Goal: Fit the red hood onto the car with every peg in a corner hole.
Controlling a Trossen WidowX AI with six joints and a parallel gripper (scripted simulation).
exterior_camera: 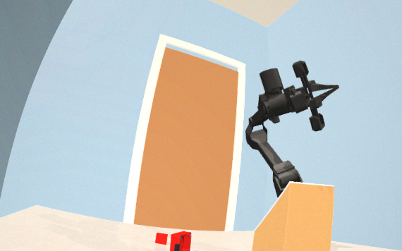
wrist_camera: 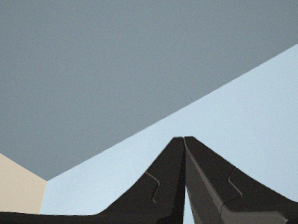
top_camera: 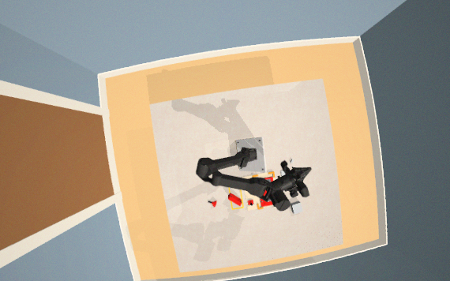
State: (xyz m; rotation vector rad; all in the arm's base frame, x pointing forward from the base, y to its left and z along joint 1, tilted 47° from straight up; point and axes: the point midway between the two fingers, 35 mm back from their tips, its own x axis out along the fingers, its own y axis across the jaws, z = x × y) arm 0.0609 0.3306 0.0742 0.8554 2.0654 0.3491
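My gripper (top_camera: 310, 169) (exterior_camera: 338, 87) (wrist_camera: 182, 145) is shut and empty, its fingertips together, raised high above the table and pointing outward. In the top view, a red part (top_camera: 234, 199), which looks like the hood, lies slanted in a yellow outline on the table. To its right, the red chassis (top_camera: 267, 202) sits in a cream jig with orange corners, largely hidden under the arm. The engine block and the pegs cannot be made out. In the exterior view, a red shell-like part (exterior_camera: 180, 240) shows at the bottom edge; which part it is cannot be told.
In the top view, a small red-and-black piece (top_camera: 212, 203) lies left of the yellow outline, and another small red piece (top_camera: 250, 202) is by the jig. A pale grey block (top_camera: 297, 207) lies right of the chassis. The arm's grey base plate (top_camera: 260, 162) is behind the jig.
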